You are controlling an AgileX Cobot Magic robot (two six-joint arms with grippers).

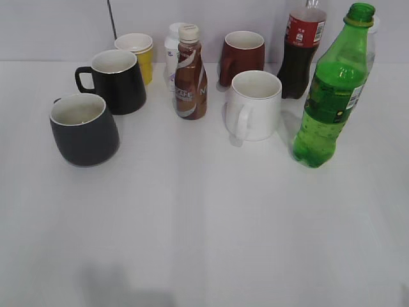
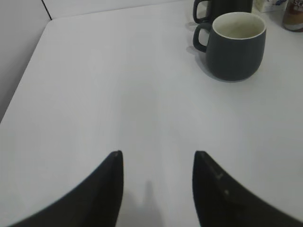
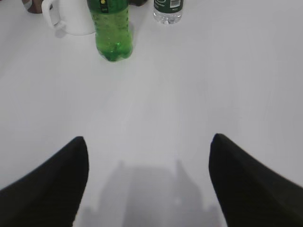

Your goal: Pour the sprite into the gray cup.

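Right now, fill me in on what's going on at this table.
Nothing is being handled yet. The left tool and right tool both hang open over bare table. The sprite stands upright with its cap on beside the white mug. The gray cup sits empty at the far left.

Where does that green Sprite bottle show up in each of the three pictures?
Exterior view: sprite bottle stands at the right, capped, beside the white mug.
Left wrist view: not in it.
Right wrist view: top centre-left, lower part only.
Shared landmark: the white mug, just to the bottle's left in both.
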